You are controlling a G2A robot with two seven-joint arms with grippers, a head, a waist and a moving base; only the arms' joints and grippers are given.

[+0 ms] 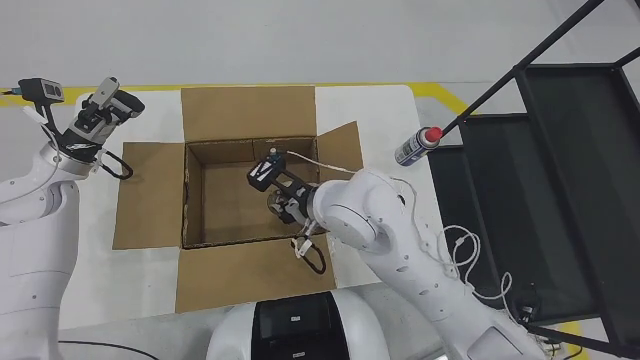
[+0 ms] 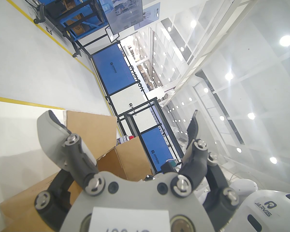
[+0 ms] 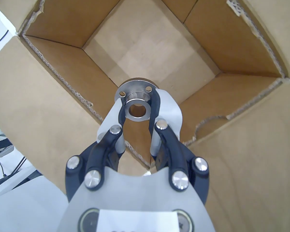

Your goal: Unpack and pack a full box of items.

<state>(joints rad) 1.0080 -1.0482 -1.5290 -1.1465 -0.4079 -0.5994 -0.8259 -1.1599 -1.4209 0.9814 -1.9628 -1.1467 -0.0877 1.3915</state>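
Note:
An open cardboard box with its four flaps spread out stands in the middle of the white table; its bare floor shows from above. My right gripper hangs over the box's near right part, shut on a round metal flange with a short hollow hub and bolt holes. In the top view that gripper sits inside the box opening. My left gripper is raised off the table's left side, beside the box's left flap, tilted upward and open with nothing between its fingers; it shows in the top view.
A spray can with a red cap stands on the table's right edge. A black metal rack stands to the right of the table. A yellow floor line runs behind the table.

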